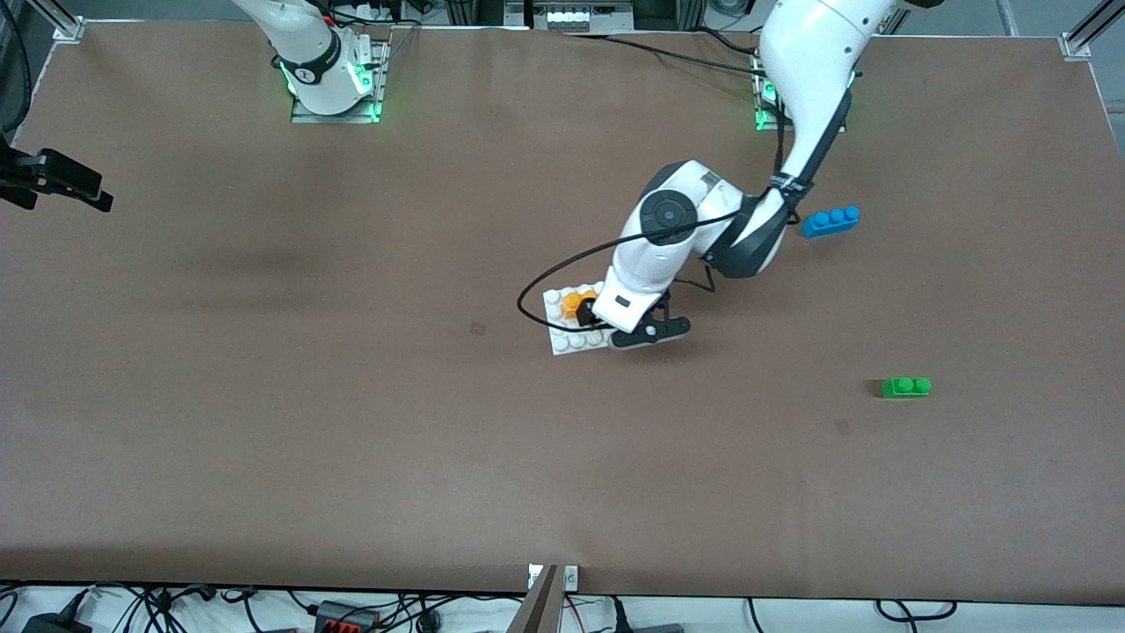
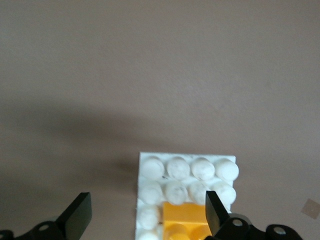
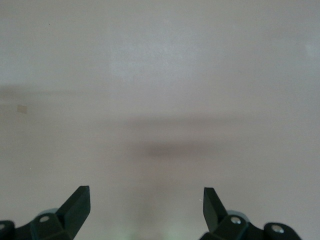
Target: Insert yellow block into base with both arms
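Observation:
The white studded base (image 1: 564, 339) lies near the table's middle. The yellow block (image 1: 574, 303) sits on its studs, on the side farther from the front camera. My left gripper (image 1: 590, 316) is low over the base, open and empty. In the left wrist view the left gripper (image 2: 146, 214) straddles the base (image 2: 177, 168), with the yellow block (image 2: 184, 218) between the fingers, close to one finger (image 2: 212, 209). My right gripper (image 3: 145, 206) is open and empty, high over bare table. It is at the left edge of the front view.
A blue three-stud brick (image 1: 831, 221) lies beside the left arm's elbow. A green two-stud brick (image 1: 906, 387) lies nearer the front camera, toward the left arm's end. My right gripper (image 1: 54, 180) juts in at the right arm's end.

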{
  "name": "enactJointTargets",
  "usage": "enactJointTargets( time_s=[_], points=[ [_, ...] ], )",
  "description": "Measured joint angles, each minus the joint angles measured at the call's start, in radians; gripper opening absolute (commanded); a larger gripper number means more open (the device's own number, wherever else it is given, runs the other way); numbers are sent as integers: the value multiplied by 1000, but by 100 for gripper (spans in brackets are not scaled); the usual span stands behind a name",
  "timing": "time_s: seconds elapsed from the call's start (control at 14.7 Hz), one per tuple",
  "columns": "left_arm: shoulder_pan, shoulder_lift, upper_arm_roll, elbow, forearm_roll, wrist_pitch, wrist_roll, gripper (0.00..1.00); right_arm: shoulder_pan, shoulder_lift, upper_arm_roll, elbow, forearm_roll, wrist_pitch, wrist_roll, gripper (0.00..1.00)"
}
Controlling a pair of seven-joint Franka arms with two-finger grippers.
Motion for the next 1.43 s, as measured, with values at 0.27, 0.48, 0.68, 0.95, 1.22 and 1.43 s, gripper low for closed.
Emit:
enactJointTargets(
  time_s=[0.27, 0.48, 0.68, 0.95, 1.22, 1.43],
  points=[
    [77, -73, -9, -40, -5, -59, 128, 100, 0, 0, 0, 0, 0, 1, 0, 100],
    [145, -127, -12, -52, -36, -159, 273, 100, 0, 0, 0, 0, 0, 14, 0, 100],
    [222, -194, -13, -76, -40, -258, 354, 100, 0, 0, 0, 0, 0, 25, 0, 100],
    [339, -311, -13, -96, -41, -392, 409, 100, 2, 0, 1, 0, 1, 38, 57, 100],
    [425, -417, -14, -101, -41, -491, 532, 100, 15, 4, 7, 0, 3, 41, 108, 100],
    [468, -485, -13, -101, -42, -547, 571, 100, 22, 8, 8, 0, 3, 54, 112, 100]
  ],
)
